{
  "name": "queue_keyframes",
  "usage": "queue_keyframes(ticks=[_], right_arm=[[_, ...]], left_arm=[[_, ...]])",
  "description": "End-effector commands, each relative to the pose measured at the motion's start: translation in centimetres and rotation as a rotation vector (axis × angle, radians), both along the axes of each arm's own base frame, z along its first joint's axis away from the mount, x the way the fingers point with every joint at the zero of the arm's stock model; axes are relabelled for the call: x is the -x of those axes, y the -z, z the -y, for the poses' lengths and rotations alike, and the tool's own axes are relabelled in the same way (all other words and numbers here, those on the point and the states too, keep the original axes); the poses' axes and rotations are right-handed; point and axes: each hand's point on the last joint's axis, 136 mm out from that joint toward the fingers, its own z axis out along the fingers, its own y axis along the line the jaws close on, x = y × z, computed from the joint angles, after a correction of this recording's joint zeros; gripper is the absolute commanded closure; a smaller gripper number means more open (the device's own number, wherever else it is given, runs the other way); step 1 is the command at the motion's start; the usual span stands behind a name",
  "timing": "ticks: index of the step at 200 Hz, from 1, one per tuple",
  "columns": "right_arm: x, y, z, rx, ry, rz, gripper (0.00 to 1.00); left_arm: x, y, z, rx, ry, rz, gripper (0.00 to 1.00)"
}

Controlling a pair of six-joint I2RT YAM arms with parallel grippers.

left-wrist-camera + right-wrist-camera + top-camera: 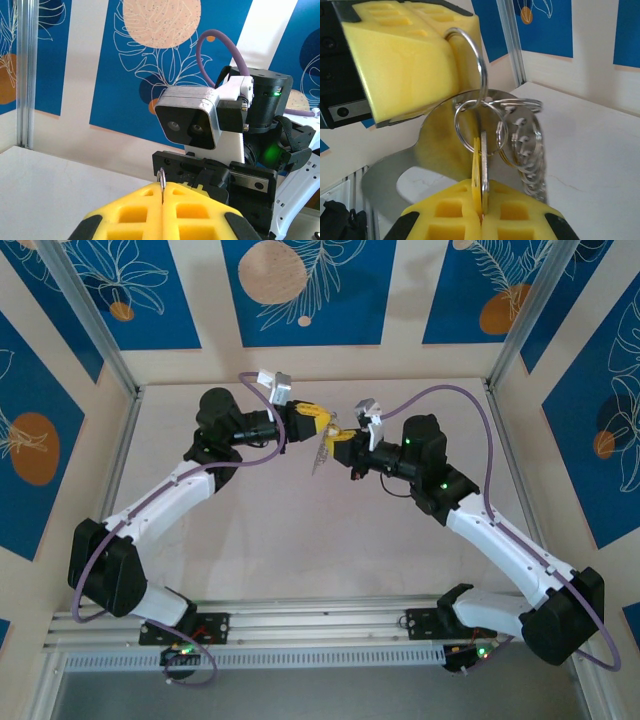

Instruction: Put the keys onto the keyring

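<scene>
- Pinching a round wire ring (480, 67) at the tip of the left claw (162, 192), yellow pads pressed together.
- Gripping the key (476, 162) in the right claw (481, 200), likewise pressed together, with the tan-yellow head edge-on between the pads.
- Meeting tip to tip in mid-air over the middle of the table (300, 540), left claw just above the right claw as seen from the right wrist.
- Hanging just behind the key and below the left claw: the keyring (437, 135), a flat grey loop.
- Dangling from the wire ring, across the keyring's face: smaller rings (456, 127).
- Drooping just right of those: a pale silvery chain (532, 160).
- The key is threaded onto one of the smaller rings.
</scene>
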Motion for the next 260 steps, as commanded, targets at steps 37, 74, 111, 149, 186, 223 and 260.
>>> queue_keyframes(ticks=[37,74,111,149,186,223,260], right_arm=[[1.4,1.6,-1.0,0.047,-0.084,-0.048,1.00],[0.6,1.8,0.3,0.027,-0.032,-0.068,0.60],[-0.3,2.4,4.0,-0.046,0.071,-0.096,0.56],[-1.8,-0.6,8.0,-0.192,0.198,-0.070,0.52],[-2.6,-5.8,8.7,-0.268,0.210,0.017,0.50],[-3.4,-9.4,7.6,-0.347,0.132,0.040,0.50],[-4.7,-9.7,6.4,-0.362,0.105,0.019,0.51]], left_arm=[[0.7,-2.0,-0.3,0.050,-0.004,0.054,1.00],[-0.3,-1.5,-0.4,0.063,-0.058,0.029,1.00],[-0.2,-2.0,-0.6,0.094,-0.060,0.021,1.00],[-0.2,-2.9,-0.7,0.159,-0.040,0.003,1.00],[-0.6,-3.3,-0.6,0.210,-0.024,-0.023,1.00],[-1.0,-3.0,-0.3,0.225,-0.011,-0.050,1.00],[-1.0,-2.9,-0.3,0.224,-0.015,-0.052,1.00]])
